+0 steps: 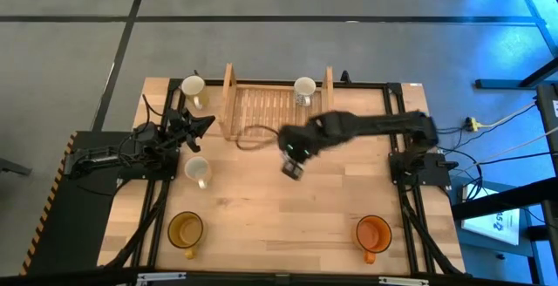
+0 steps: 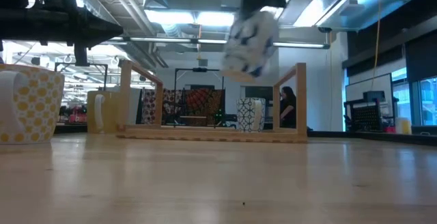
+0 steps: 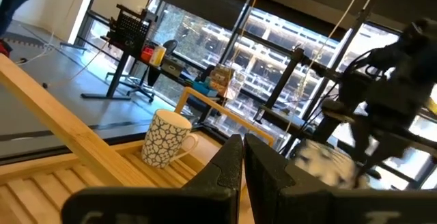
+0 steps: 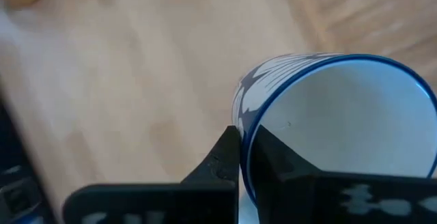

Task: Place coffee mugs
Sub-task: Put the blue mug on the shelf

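My right gripper (image 1: 295,153) is shut on a white mug with a blue pattern and blue rim (image 4: 328,121), held above the middle of the table in front of the wooden slatted rack (image 1: 275,107); in the low view the mug (image 2: 251,41) hangs high and tilted. A patterned white mug (image 1: 304,90) stands on its base at the rack's right end. My left gripper (image 3: 242,157) is shut and empty at the table's left, near the rack's left end. More mugs stand on the table: white (image 1: 192,87), white (image 1: 199,171), amber (image 1: 186,229), orange (image 1: 373,232). My right gripper pinches the mug's wall at the blue rim (image 4: 247,130), one finger (image 4: 276,159) inside the mug and one finger (image 4: 224,157) outside. The mug is lifted clear of the table and hangs tilted below the gripper.
The rack stands at the far middle of the table, its two end posts (image 2: 300,101) upright. A dark cable loop (image 1: 251,138) hangs from my right arm's wrist. A white mug with yellow dots (image 2: 27,104) stands close to the low camera. Bare wood lies between the amber and orange mugs.
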